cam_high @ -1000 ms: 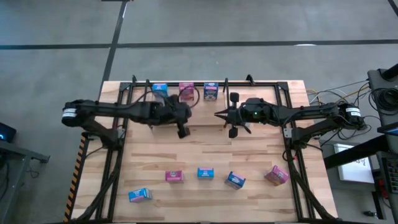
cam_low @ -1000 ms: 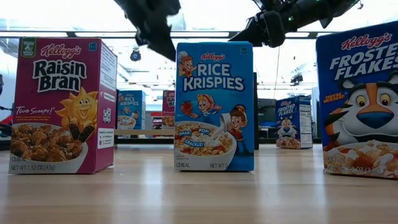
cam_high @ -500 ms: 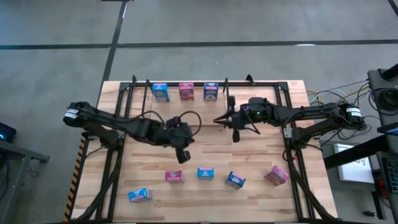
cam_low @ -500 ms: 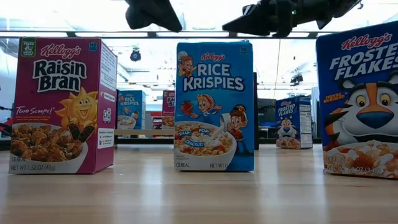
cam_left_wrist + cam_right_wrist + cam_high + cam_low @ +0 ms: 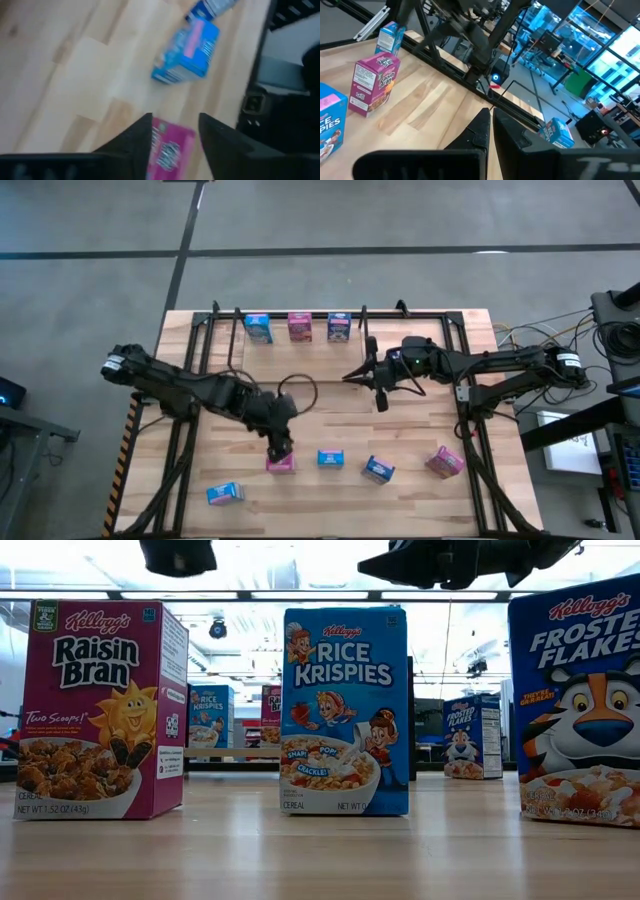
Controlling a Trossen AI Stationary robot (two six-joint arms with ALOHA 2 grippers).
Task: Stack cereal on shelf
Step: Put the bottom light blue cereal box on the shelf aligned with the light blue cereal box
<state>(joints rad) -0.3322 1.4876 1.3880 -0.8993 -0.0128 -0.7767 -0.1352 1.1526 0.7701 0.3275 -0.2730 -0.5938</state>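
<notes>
My left gripper hangs open, pointing down over a pink cereal box that stands upright in the near row; its fingers are still well above the box top. In the low view this box is the Raisin Bran, with the left hand above it. My right gripper is shut and level above the table's middle, holding nothing. The shelf at the far edge holds three boxes: blue, pink and a third.
Other cereal boxes stand on the near part of the table: a blue one right of the pink one, another blue, a pink one, and a blue one at the near left. Slanted black frames flank the table.
My left gripper has swung from just in front of the shelf toward the table's near edge and tipped downward, and is now over the pink box in the near row. My right gripper has stayed in place and turned a little at the wrist.
</notes>
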